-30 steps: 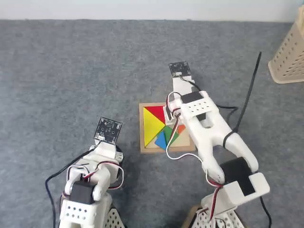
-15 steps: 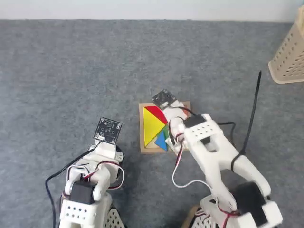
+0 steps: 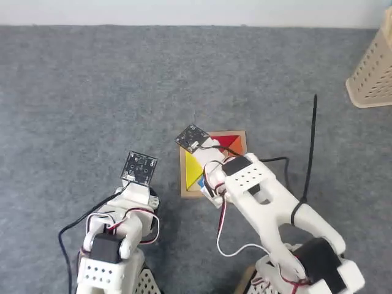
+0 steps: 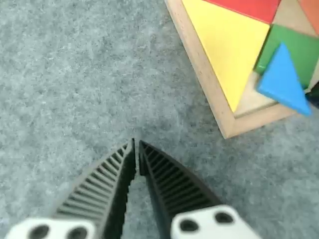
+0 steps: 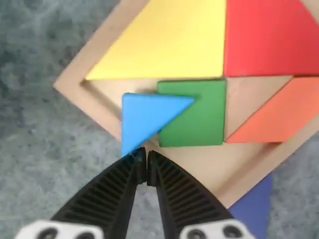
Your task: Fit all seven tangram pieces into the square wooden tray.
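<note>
Where the high view looks down on the grey counter [image 3: 92, 79], the square wooden tray [image 3: 183, 180] sits near the middle w/ the right arm [image 3: 257, 184] leaning over most of it. A yellow triangle [image 3: 193, 168] shows along the tray's left side and a red triangle [image 3: 231, 143] at its far right corner. The left arm [image 3: 116, 239] sits at the near left, well apart from the tray. A beige slotted basket [image 3: 373, 61] stands at the far right edge.

Left wrist view: the left hand [image 4: 136, 144] is closed, tips together, gripping nothing, over bare counter near one tray corner. Inside the tray are the yellow and red pcs, a green square [image 4: 294, 47] and a light-blue triangle [image 4: 281, 82] lying askew across the square's edge.

Right wrist view: the right hand [image 5: 146, 155] is closed too, holding nothing, tips over the tray's inner edge right at the light-blue triangle's corner; can't tell if they touch it. That triangle's tip overlaps the green square, w/ bare tray floor around it. An orange piece [image 5: 269, 117] lies beside the square, under the red one. A dark-blue piece [image 5: 251, 206] lies outside on the counter, against the tray's outer rim.
</note>
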